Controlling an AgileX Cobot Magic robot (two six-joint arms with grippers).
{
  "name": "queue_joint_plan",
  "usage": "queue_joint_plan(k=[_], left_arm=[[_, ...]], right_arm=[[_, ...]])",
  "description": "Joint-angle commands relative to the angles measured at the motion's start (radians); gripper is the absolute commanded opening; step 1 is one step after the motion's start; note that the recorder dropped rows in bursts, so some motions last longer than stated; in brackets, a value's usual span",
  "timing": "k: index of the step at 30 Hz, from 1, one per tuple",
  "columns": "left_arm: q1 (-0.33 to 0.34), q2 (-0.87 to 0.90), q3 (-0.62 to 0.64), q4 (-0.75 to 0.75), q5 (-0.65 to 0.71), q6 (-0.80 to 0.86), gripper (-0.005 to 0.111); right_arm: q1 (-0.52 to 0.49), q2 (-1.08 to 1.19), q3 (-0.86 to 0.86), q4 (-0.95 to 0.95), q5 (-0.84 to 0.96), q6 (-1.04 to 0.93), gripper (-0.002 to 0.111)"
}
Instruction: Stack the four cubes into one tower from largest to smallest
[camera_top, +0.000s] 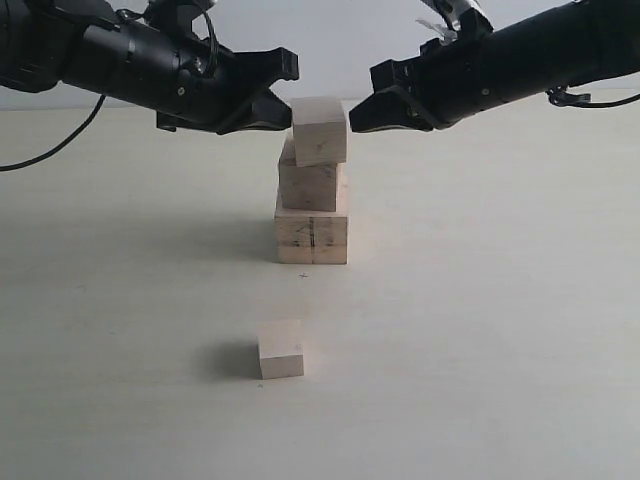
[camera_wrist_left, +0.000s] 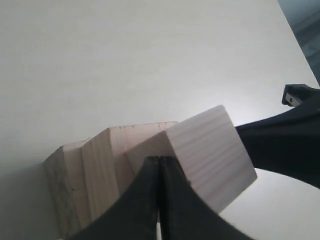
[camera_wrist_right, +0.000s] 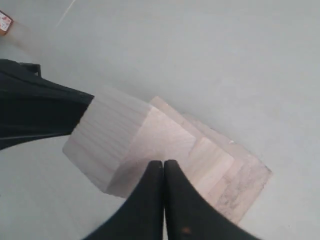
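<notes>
The four cubes are not yet one tower. Nearest the camera, the smallest cube (camera_top: 281, 350) sits alone on the table (camera_top: 500, 350), well apart from the rest. Behind it stands the tower (camera_top: 312, 190), three high: the largest cube (camera_top: 312, 238) at the base, a dark line on its front face, the second cube (camera_top: 309, 186) on that, and the third cube (camera_top: 320, 130) on top. The third cube is not square to the one beneath; it is turned a little and juts past it on the right side of the exterior view. The left gripper (camera_wrist_left: 159, 167) has its fingers (camera_wrist_left: 142, 200) pressed together with nothing between them, and its tip lies against one side of the third cube; the right gripper (camera_wrist_right: 163, 170) is likewise pressed together and empty, set against the opposite side. So the cube is squeezed, or at least flanked, between two closed tips rather than pinched by either.

The risk, as I judge it, lies in how they let go. If one arm draws back before the other, the remaining push can slide the third cube further off centre or tip it off, and may drag the second cube along. Left twisted, it also gives the smallest cube a poor seat. An arm swinging down for that last cube could clip the stack.
</notes>
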Motion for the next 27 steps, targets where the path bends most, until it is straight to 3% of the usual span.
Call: queue_joint_plan(k=[1, 10, 22, 27], left_arm=[[-0.005, 0.004, -0.005, 0.001, -0.021, -0.002, 0.000], [-0.002, -0.018, -0.005, -0.008, -0.148, -0.002, 0.000], [-0.002, -0.023, -0.005, 0.002, -0.086, -0.002, 0.000], [-0.002, -0.023, -0.005, 0.002, -0.060, -0.002, 0.000]], right_arm=[[0.003, -0.008, -0.002, -0.077, -0.005, 0.065, 0.000], [0.003, -0.005, -0.002, -0.079, 0.049, 0.065, 0.000], [0.025, 0.001, -0.002, -0.040, 0.103, 0.057, 0.000], [0.027, -0.001, -0.002, -0.044, 0.043, 0.054, 0.000]])
